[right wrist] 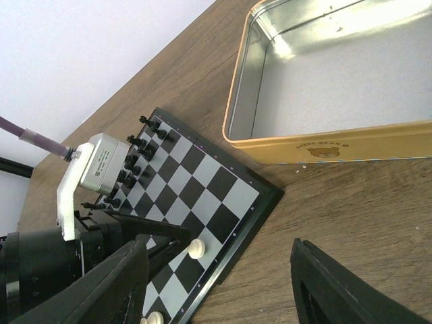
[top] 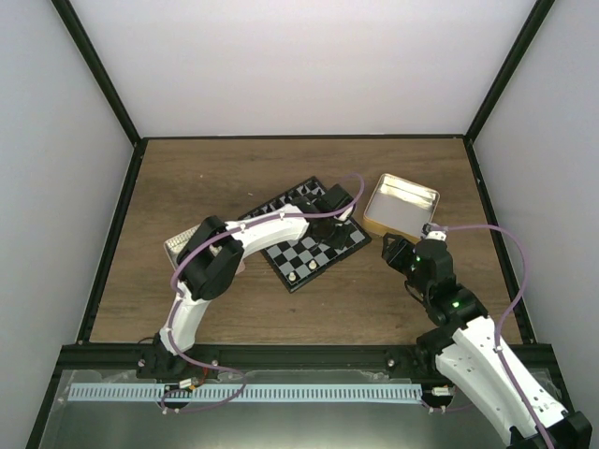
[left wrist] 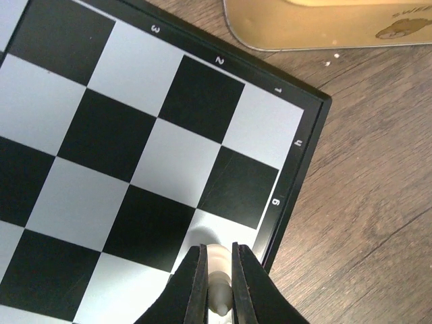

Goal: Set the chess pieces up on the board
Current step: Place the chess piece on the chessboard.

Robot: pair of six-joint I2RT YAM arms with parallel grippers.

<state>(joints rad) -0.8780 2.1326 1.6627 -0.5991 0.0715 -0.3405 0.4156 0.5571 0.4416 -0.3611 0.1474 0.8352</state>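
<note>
Cream-white chess piece (left wrist: 217,273) clamped in the left gripper (left wrist: 217,251), over a pale square at the edge of the board (left wrist: 128,135)

The piece stands between the closed fingers just inside the thin black rim, on the third square from the corner nearest the gold tin (left wrist: 304,27); whether it touches the square cannot be told. In the right wrist view another white piece (right wrist: 154,318) sits further along that edge and the black pieces (right wrist: 135,152) line the far side. The right gripper (right wrist: 216,290) hangs with jaws spread wide, holding nothing, above the wooden table (right wrist: 351,202) beside board and tin
</note>
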